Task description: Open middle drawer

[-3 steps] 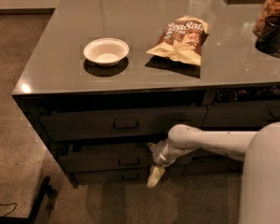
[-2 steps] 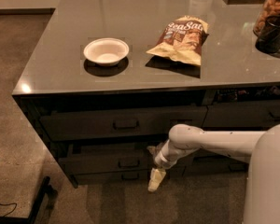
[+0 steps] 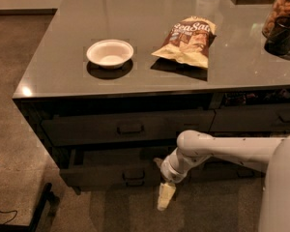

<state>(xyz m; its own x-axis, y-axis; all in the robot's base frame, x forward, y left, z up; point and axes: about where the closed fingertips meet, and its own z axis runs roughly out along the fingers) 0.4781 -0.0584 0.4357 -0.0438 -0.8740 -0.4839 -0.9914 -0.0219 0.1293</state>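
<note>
The middle drawer (image 3: 111, 174) is a wide dark grey front with a small dark pull (image 3: 134, 174). It stands pulled out a little, and a strip of its inside shows behind the front. My gripper (image 3: 165, 197) hangs pointing down at the drawer's right end, just in front of and below its front edge. It is apart from the pull and holds nothing. My white arm (image 3: 222, 151) reaches in from the right. The drawer above (image 3: 128, 127) sits flush with its own pull. A lower drawer is hidden.
On the grey counter (image 3: 53, 76) are a white bowl (image 3: 109, 53), a snack bag (image 3: 187, 40), a jar (image 3: 282, 11) and a dark cup (image 3: 280, 35) at the far right. More drawer fronts (image 3: 256, 120) lie to the right. A dark stand foot (image 3: 43, 202) is on the floor at the left.
My gripper has moved a little nearer, away from the drawer front. The drawer is a little further out than before.
</note>
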